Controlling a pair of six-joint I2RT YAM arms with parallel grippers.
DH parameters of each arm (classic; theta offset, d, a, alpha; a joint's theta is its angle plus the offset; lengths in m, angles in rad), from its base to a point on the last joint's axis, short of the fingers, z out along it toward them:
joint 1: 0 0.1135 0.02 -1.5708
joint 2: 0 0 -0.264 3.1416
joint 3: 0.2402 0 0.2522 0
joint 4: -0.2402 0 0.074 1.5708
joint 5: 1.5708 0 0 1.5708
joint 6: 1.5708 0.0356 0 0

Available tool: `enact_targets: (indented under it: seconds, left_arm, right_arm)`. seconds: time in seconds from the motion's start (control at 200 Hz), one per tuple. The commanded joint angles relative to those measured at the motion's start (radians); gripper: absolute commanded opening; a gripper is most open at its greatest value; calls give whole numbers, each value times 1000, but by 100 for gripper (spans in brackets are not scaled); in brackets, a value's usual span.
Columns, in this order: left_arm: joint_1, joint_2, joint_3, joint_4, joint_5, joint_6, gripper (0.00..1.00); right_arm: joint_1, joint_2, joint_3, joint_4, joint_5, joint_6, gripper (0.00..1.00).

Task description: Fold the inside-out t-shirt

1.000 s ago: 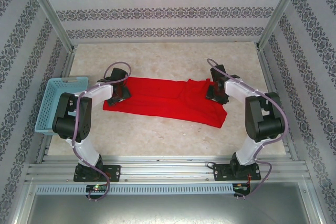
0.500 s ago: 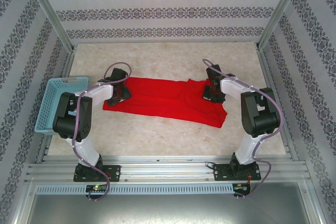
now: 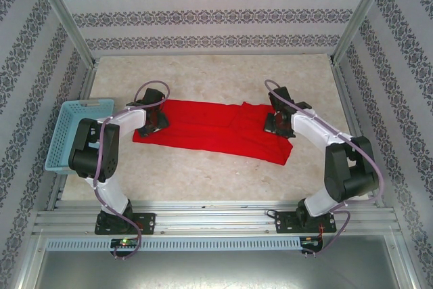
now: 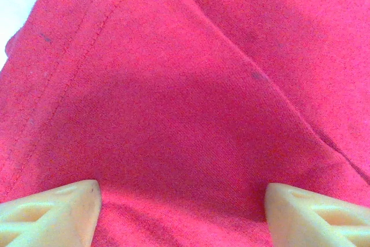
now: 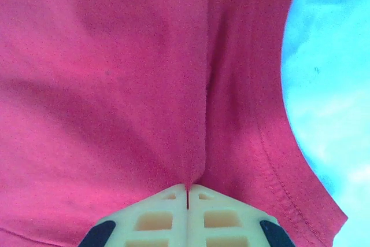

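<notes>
The bright red cloth t-shirt (image 3: 210,130) is spread across the table (image 3: 203,76), its right end pinched by the closed right gripper (image 5: 187,189); the left gripper (image 4: 182,201) is held wide. Grasping is in hand; left closure is likely needed next.

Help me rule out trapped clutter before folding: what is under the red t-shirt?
The t-shirt lies spread on the marbled table, which shows all around it. Whatever is directly beneath is covered by cloth. It lies low, with no obvious bulge.
</notes>
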State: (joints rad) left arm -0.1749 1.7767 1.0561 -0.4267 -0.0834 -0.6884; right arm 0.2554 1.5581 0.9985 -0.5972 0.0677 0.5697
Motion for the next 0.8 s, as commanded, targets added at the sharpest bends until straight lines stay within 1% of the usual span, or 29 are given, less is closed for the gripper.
enact_targets:
  seconds: [0.0, 0.1, 0.195, 0.355, 0.435, 0.505, 0.545, 0.639, 0.679, 0.744, 0.794]
  left_arm:
    - [2, 13, -6, -18, -21, 1, 75]
    - [3, 9, -8, -23, -26, 5, 75]
    - [4, 6, -12, -21, -28, 7, 75]
    - [3, 10, -12, -16, -23, 0, 75]
    - [3, 6, -11, -19, -22, 0, 75]
    - [3, 4, -8, -23, -23, 5, 75]
    - [3, 4, -5, -27, -22, 9, 75]
    - [2, -2, 6, -36, -14, 20, 75]
    - [2, -7, 12, -43, -13, 21, 75]
    - [-7, -22, 25, -64, -20, 24, 74]
    - [-20, -42, 35, -80, -33, 29, 75]
  right_arm:
    - [-9, 28, -31, -20, 39, 13, 0]
    - [-35, 26, -55, -10, 65, 26, 0]
    - [-54, 10, -73, 11, 52, 25, 0]
    - [-46, 25, -60, 19, 21, 14, 2]
    - [-43, 37, -47, 12, 19, 11, 11]
    - [-45, 31, -31, -6, 29, 3, 28]
    - [-48, 19, -14, -20, 42, -4, 35]
    - [-47, -16, 31, -39, 73, -34, 44]
    - [-46, -21, 52, -38, 67, -47, 47]
    - [-46, -7, 90, -47, 58, -59, 50]
    - [-48, 18, 114, -49, 53, -62, 56]
